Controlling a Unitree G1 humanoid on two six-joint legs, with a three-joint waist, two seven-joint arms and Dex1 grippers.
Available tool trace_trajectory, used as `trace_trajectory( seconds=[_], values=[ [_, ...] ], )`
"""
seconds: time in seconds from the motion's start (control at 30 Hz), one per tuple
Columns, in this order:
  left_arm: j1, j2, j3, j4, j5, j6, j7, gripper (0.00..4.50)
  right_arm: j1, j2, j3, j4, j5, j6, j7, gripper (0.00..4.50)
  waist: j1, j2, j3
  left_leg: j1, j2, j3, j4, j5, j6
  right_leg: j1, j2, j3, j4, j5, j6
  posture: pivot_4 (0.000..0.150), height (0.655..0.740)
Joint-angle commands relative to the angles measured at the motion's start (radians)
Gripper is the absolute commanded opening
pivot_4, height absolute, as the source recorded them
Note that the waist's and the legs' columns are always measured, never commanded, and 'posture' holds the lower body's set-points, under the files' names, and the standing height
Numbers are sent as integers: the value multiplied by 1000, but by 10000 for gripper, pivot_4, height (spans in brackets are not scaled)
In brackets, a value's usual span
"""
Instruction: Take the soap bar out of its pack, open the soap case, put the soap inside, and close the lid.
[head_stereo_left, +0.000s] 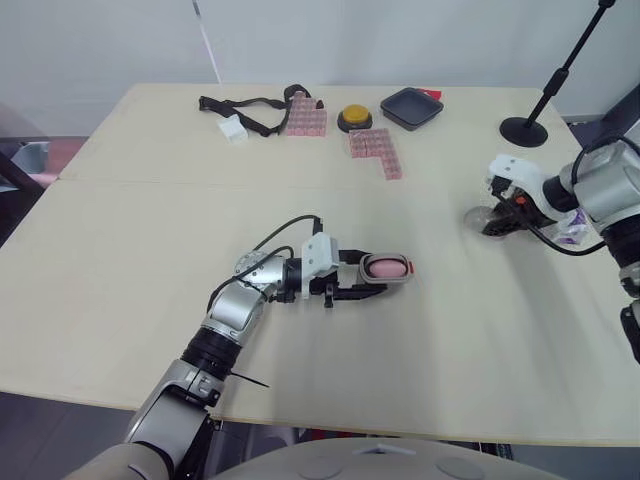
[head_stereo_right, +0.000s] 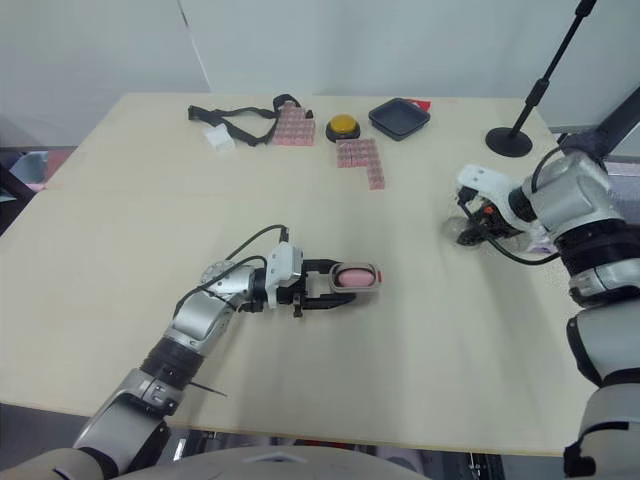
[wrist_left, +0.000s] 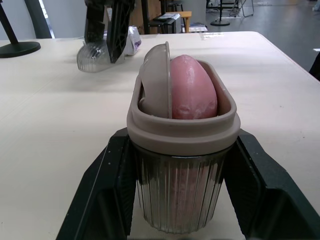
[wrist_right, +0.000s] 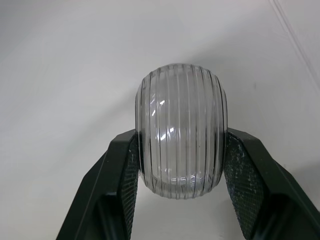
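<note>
**Left and right eye views:** on the pale table (head_stereo_left: 120, 260), the left gripper (head_stereo_left: 372, 272) is clamped on the soap case base (head_stereo_left: 408, 270). The base sits near the table's middle with the pink soap bar (head_stereo_left: 388, 267) already in it. Well apart, at the right side, the right gripper (head_stereo_left: 492, 222) grips the clear ribbed lid (head_stereo_left: 476, 216) at table level. A purple-and-white wrapper (head_stereo_left: 572, 234), probably the emptied pack, lies just beside that arm. **Left wrist view:** the black fingers (wrist_left: 107, 190) press both flanks of the base. The soap appears tilted on edge beside a slanted beige insert (wrist_left: 156, 82), both rising above the rim. **Right wrist view:** the lid sits squeezed between the two pads (wrist_right: 245, 180). **Judged status:** unpacking, opening and insertion appear done. Carrying the lid over and closing it remain.
</note>
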Motion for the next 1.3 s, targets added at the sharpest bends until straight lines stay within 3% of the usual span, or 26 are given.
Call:
trace_trajectory(
  seconds=[0.03,0.3,0.53,1.3],
  values=[
    [-19,-3,11,-6,0,-10,9,20771,-40,-26,-31,-229,55,45,102,19507,-2,0,0,0,0,0,0,0,0,0,0,0,0,0,0,1500,7400],
    [-73,-44,11,55,16,-21,37,20771,-71,-5,-1,-634,185,249,169,19507,8,0,0,1,1,0,1,0,0,0,0,0,1,0,0,1500,7400],
    [-97,-59,17,96,23,-35,43,20771,-71,10,34,-780,251,323,130,19507,11,0,0,1,1,0,1,0,0,0,0,1,1,0,0,1500,7400],
    [-80,-64,12,85,27,-37,54,20771,-83,35,152,-767,218,298,39,19507,10,0,0,2,0,0,0,3,-5,0,1,2,2,0,0,1500,7400]
  ],
)
